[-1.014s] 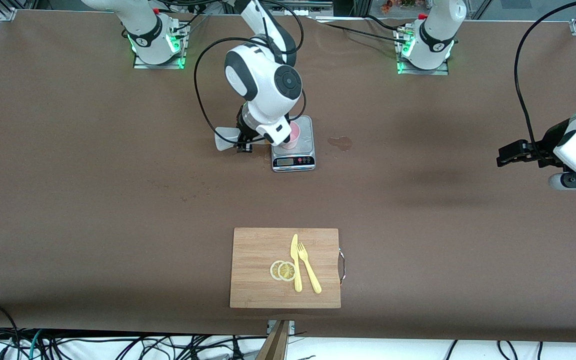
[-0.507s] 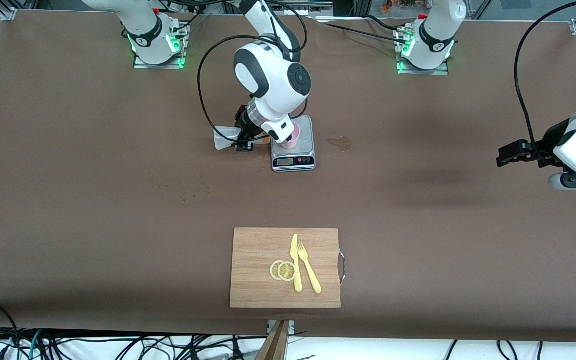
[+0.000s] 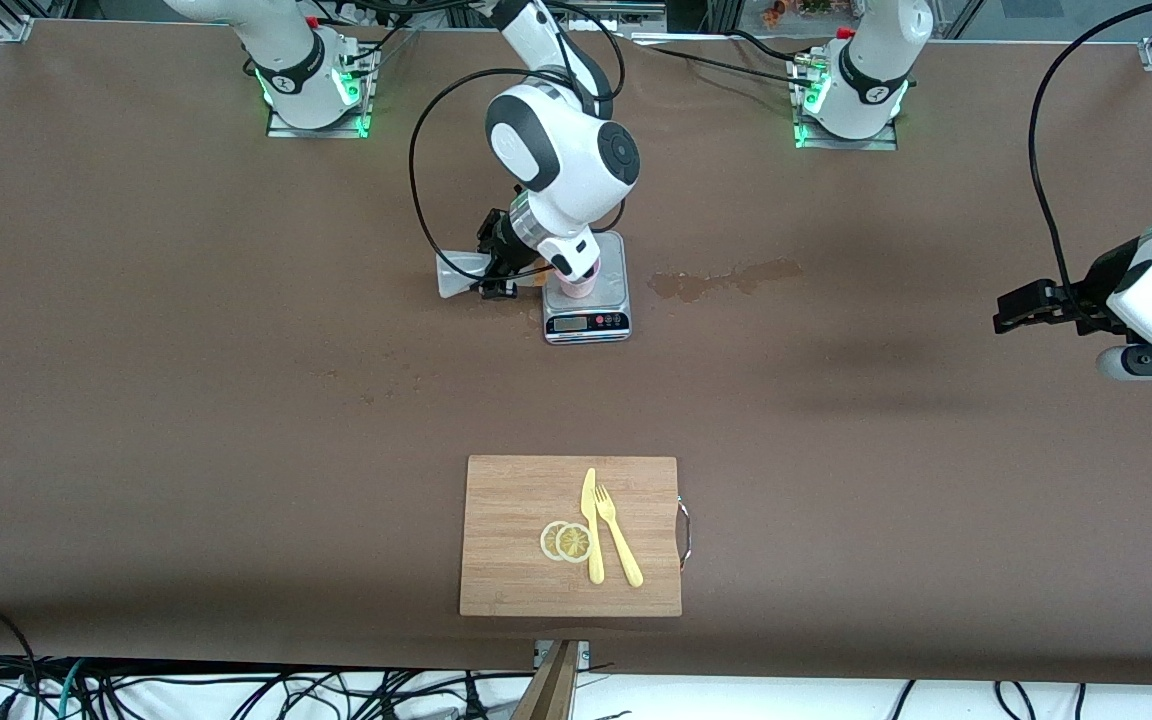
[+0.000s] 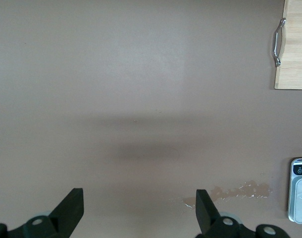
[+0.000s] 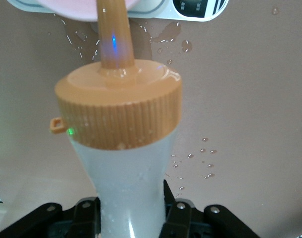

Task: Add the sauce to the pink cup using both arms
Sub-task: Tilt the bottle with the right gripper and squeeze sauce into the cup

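Note:
The sauce bottle [image 3: 458, 275], whitish with an orange cap [image 5: 119, 109], lies tipped on its side in my right gripper [image 3: 494, 272], which is shut on its squeezed body [image 5: 126, 188]. Its nozzle [image 5: 113, 34] reaches over the rim of the pink cup [image 3: 581, 284], which stands on a kitchen scale [image 3: 588, 322] and is partly hidden by the right wrist. Droplets dot the table under the bottle. My left gripper [image 3: 1006, 312] waits open over bare table at the left arm's end, with nothing between its fingers [image 4: 72, 208].
A wet streak [image 3: 726, 278] runs along the table from beside the scale toward the left arm's end, also seen as a wet streak [image 4: 240, 191] in the left wrist view. A wooden cutting board [image 3: 506, 500] with lemon slices, a yellow knife and a fork lies nearer the front camera.
The right arm has shifted slightly toward the left arm's end with the bottle, squeezing tighter. A long wet streak has appeared on the table beside the scale. The left arm has not moved.

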